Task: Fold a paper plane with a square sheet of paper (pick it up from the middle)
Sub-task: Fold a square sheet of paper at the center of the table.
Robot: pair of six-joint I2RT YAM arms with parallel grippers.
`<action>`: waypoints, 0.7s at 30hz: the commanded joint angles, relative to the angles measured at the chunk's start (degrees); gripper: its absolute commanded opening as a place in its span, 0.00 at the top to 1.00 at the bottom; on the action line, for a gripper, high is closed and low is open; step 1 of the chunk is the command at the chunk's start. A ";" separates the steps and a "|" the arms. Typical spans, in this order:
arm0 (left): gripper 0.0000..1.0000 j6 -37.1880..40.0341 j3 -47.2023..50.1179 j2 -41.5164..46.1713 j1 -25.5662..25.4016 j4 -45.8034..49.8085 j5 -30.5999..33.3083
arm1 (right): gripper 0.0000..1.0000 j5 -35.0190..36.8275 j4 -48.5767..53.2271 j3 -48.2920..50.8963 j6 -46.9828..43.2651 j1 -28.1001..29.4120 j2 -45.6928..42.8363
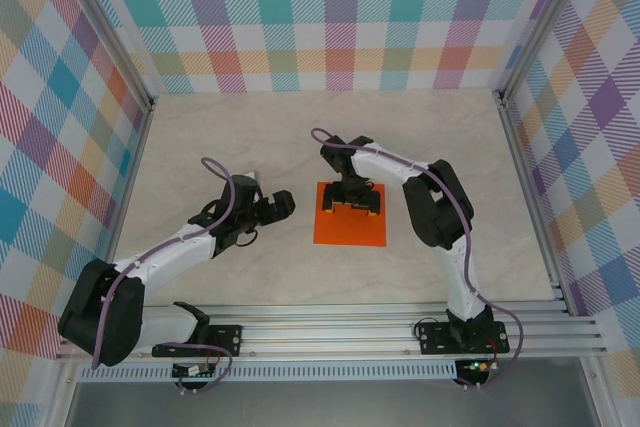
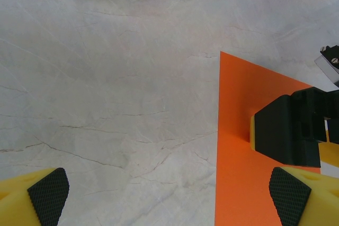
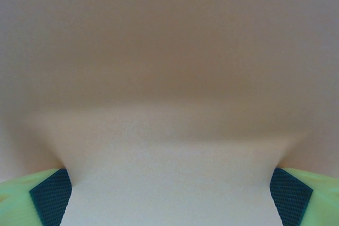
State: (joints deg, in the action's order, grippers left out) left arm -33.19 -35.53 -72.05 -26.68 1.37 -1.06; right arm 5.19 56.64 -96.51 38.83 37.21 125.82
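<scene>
The square sheet of paper (image 1: 350, 225) is bright orange and lies flat on the table's middle, unfolded. My right gripper (image 1: 353, 204) points down onto the sheet's far half, jaws wide open, fingertips at or just above the paper. In the right wrist view its pads (image 3: 50, 194) frame a blurred pale surface very close to the lens. My left gripper (image 1: 281, 205) hovers open just left of the sheet. In the left wrist view, my left gripper (image 2: 169, 194) is over bare table, the sheet's (image 2: 249, 173) left edge runs up the right side, and the right gripper's black and yellow finger (image 2: 286, 130) stands on the paper.
The marbled beige table (image 1: 250, 137) is walled by checked panels on three sides. Aluminium posts (image 1: 520, 147) stand at the side edges and a rail (image 1: 330, 332) runs along the near edge with both arm bases.
</scene>
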 commanded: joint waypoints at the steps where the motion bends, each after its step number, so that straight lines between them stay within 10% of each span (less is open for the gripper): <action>1: 0.00 0.91 -1.53 -0.07 0.84 0.39 -0.52 | 0.00 2.12 2.68 1.32 -1.56 0.40 4.97; 21: 0.00 0.95 -1.47 2.40 0.86 2.47 0.18 | 0.09 1.18 2.10 1.59 -3.67 0.41 4.89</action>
State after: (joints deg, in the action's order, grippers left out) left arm -33.17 -35.53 -71.29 -26.68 2.87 -1.02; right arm 5.17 56.66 -96.77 36.64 37.23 125.97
